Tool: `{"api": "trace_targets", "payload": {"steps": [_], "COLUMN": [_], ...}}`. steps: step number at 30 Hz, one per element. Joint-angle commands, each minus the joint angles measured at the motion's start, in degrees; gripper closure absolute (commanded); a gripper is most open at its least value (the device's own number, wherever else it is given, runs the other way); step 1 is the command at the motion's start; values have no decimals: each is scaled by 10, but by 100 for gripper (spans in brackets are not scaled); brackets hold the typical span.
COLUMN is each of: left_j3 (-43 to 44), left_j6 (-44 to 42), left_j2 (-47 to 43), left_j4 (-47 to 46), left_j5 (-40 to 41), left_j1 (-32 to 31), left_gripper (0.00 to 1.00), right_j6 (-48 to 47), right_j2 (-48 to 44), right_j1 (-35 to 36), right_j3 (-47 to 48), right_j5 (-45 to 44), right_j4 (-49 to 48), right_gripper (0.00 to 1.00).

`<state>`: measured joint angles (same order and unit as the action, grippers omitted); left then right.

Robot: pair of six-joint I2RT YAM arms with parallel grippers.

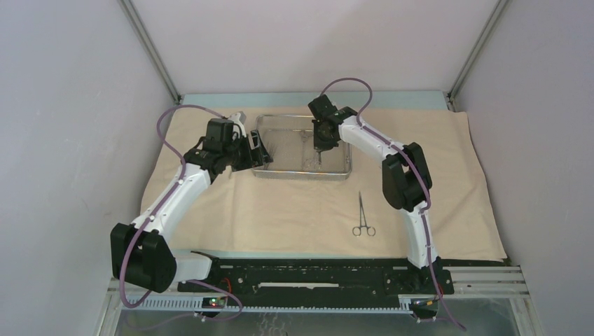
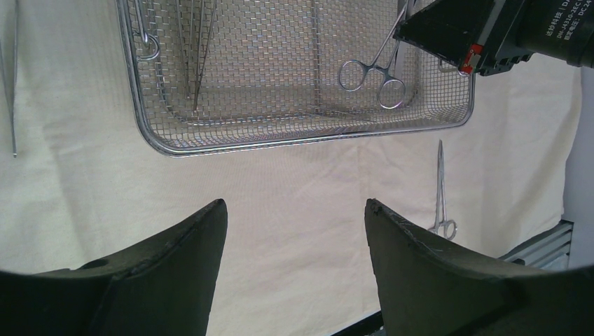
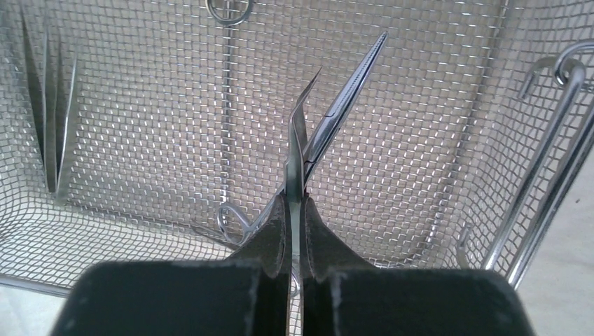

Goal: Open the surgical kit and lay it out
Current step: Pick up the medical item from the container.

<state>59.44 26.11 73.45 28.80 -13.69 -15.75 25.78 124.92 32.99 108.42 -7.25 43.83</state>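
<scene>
Pinching a pair of tweezers edge-on: right fingers (image 3: 270, 234) pressed together on it, low inside the tray (image 3: 448, 126). Its long axis runs straight ahead of the fingertips, tip forward, and a ring shows just left of them. Tweezers (image 3: 52, 119) lie far left of these fingers, in the tray. Left fingers (image 2: 189, 245) are spread, holding nothing, over the cloth (image 2: 294, 210), with the tray ahead. A laid-out forceps (image 1: 363, 217) rests on the cloth-covered surface behind the right fingers. Probable next move: lift out and set alongside it. The right arm is nearer.

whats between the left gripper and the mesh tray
Only bare beige cloth; the left wrist view shows nothing else between the left gripper and the mesh tray.
</scene>
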Motion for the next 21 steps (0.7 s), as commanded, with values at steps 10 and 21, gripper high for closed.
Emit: {"api": "trace_targets", "payload": {"steps": [10, 21], "left_j3": [142, 230], "left_j6": [39, 26], "left_j2": [123, 277], "left_j4": [-44, -70], "left_j5": [-63, -131], "left_j1": [-16, -19], "left_gripper": [23, 24], "right_j6": [-17, 1], "right_j2": [-43, -41], "right_j1": [-21, -61], "right_j3": [-22, -20], "right_j5": [102, 219], "right_j4": [-88, -136], "right_gripper": [100, 100]}}
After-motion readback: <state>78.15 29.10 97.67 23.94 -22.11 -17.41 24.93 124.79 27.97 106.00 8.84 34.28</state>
